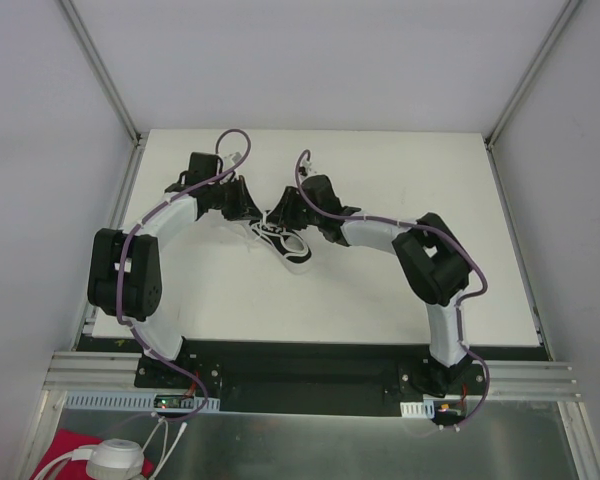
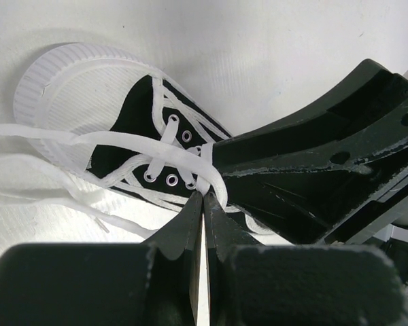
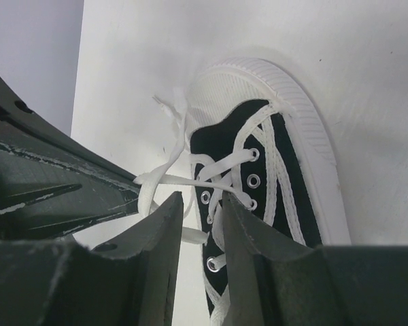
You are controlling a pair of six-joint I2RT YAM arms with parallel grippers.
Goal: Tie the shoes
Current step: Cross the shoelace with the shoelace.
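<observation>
Starting far left: left arm, elbow out over the left edge of the white table, forearm reaching in toward the middle. At its end, left gripper, clamped right down, fingers flush, no gap to speak of, a strand of the laces pinched at the very tips.

Just beyond those tips, the sneaker, about mid-table and a shade left of centre, sole down, laced top facing up. Long axis on a diagonal in the overhead view: lace-up end tucked up by the two grippers, heel down at the lower right, pointing toward the near edge and a touch to the right.

From the left wrist, same story: ribbed white toe cap at upper left, black upper running down and right under the fingertips. Loose lace ends trailing off across the table toward the left of that view.

Moving right, nose to nose with the other one, right gripper, fingers set narrowly apart over the eyelet rows, a lace strand crossing the gap. Actual contact with it, impossible to judge. From that wrist, toe at the top of the view, heel end off the bottom.

Last, right arm, folded sharply at the elbow over the table's right half.
</observation>
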